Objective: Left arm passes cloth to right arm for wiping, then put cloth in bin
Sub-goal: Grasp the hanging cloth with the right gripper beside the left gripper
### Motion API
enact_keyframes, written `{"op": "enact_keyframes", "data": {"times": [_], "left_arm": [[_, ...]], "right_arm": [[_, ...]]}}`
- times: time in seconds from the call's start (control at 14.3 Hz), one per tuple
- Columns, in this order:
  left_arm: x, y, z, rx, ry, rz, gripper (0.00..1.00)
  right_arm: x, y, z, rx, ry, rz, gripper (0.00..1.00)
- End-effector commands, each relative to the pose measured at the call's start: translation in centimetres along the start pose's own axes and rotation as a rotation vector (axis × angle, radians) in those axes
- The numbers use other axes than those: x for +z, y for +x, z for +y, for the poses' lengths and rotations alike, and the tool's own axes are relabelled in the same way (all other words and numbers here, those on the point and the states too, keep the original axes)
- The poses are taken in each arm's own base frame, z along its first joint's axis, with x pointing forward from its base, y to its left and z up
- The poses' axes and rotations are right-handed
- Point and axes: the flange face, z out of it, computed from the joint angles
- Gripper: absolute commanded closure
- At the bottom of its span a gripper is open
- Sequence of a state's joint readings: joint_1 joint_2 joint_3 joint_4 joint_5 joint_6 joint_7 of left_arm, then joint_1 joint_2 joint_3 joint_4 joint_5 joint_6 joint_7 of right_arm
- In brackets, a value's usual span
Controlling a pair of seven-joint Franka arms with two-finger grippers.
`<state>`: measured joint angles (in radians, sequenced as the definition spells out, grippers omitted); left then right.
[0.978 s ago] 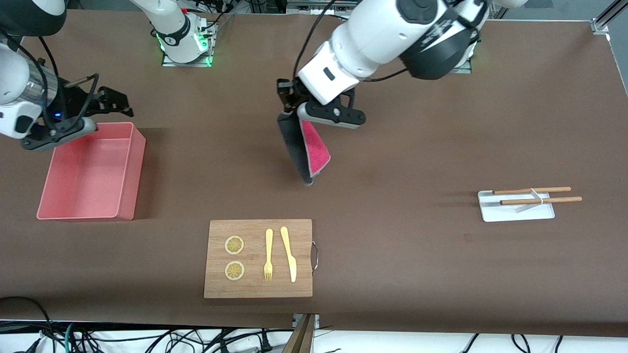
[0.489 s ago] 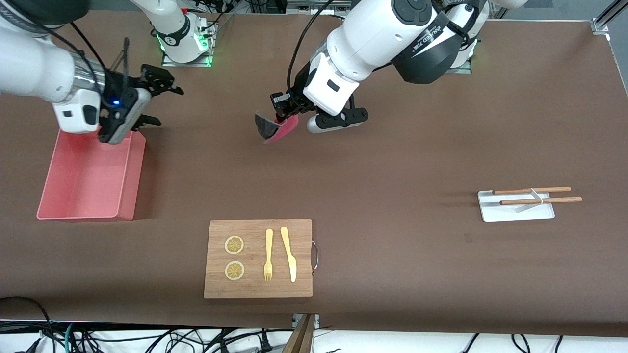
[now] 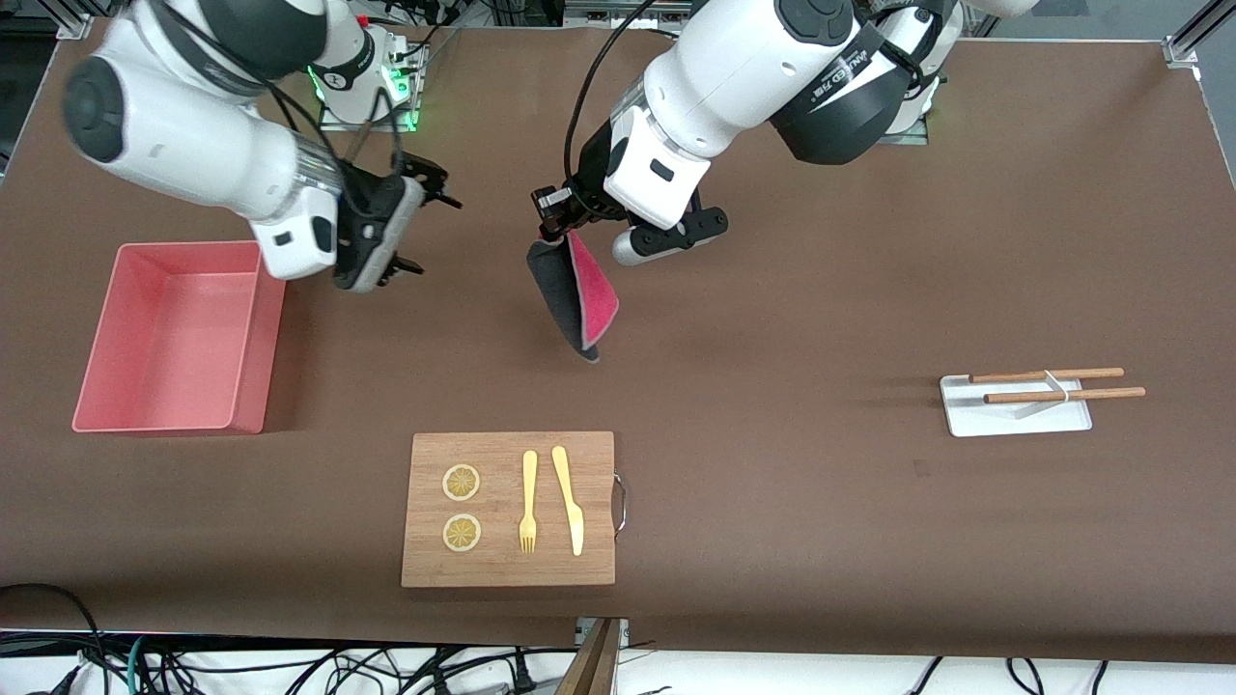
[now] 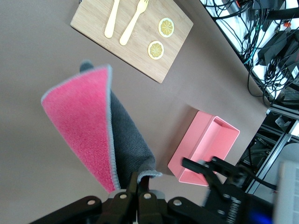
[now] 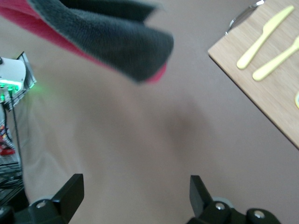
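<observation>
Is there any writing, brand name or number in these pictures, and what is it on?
White lettering on the left arm's black band: too small to read.
Small white lettering on the black body of the open right gripper over the table by the bin: also too small to read.
No other text shows: none on the left gripper holding the cloth over the table, or the cutting board.

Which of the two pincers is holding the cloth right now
The left pincer, over the middle of the table, is shut on the cloth, which hangs from it. The right pincer, near the bin, is open and empty.

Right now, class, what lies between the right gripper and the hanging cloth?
Nothing: the front view shows only bare table between the right gripper and the cloth.
</observation>
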<state>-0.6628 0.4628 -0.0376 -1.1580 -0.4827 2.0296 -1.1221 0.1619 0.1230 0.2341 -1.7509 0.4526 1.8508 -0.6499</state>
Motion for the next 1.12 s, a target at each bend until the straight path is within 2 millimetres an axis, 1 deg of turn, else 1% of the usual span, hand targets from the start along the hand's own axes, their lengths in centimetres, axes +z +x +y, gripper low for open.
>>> {"op": "enact_keyframes", "data": {"times": [0.0,0.14,0.21,0.35,0.56,0.7,0.84,0.98,1.05], "left_arm": [[-0.8,-0.5,0.3,-0.026,-0.024,-0.004,1.0],[-0.8,-0.5,0.3,-0.026,-0.024,-0.004,1.0],[-0.8,-0.4,0.3,-0.026,-0.023,-0.002,1.0],[-0.8,-0.4,0.3,-0.025,-0.022,-0.001,1.0],[-0.8,-0.3,0.3,-0.025,-0.022,0.002,1.0],[-1.0,-0.2,0.3,-0.024,-0.024,0.003,1.0],[-0.9,-0.3,0.3,-0.023,-0.025,0.003,1.0],[-0.8,-0.3,0.3,-0.024,-0.022,0.002,1.0],[-0.8,-0.3,0.3,-0.024,-0.022,0.002,1.0]], "right_arm": [[3.5,0.2,-1.9,-0.037,0.0,0.052,0.0],[6.3,0.4,-3.6,-0.04,-0.003,0.092,0.0],[7.4,0.6,-4.3,-0.05,-0.01,0.098,0.0],[8.8,0.3,-5.1,-0.056,-0.017,0.097,0.0],[9.3,0.4,-4.7,-0.052,-0.024,0.106,0.0],[9.2,0.9,-5.0,-0.062,-0.039,0.128,0.0],[9.4,1.3,-4.7,-0.064,-0.05,0.145,0.0],[10.1,1.7,-4.4,-0.065,-0.061,0.161,0.0],[10.6,2.2,-4.7,-0.073,-0.063,0.171,0.0]]}}
